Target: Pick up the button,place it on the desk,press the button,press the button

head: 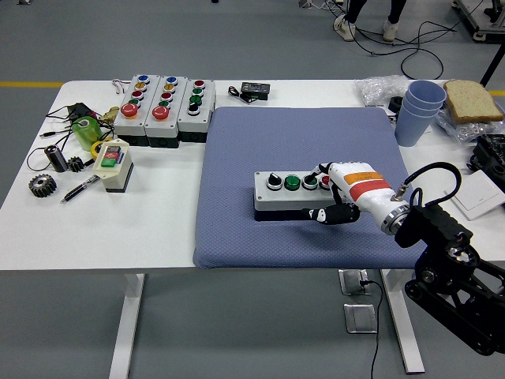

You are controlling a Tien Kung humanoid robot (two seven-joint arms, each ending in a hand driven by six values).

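Note:
A grey button box (288, 192) lies flat on the blue mat (300, 142), near its middle. On top it shows a black knob (273, 181) and two green buttons (293, 183). The red button at its right end is partly hidden. My right hand (325, 192), white with an orange and red band, reaches in from the right and clasps the box's right end. Its fingertips (323, 170) rest on the box top at the second green button. The black thumb (322, 214) lies against the front wall. My left arm is out of sight.
Three more button boxes (163, 106) stand at the back left, with a small cream switch box (112, 164), gears, a pen and cables nearby. Blue cups (416, 110), a bread slice (472, 99) and plastic bags crowd the back right. A black device (255, 88) lies behind the mat.

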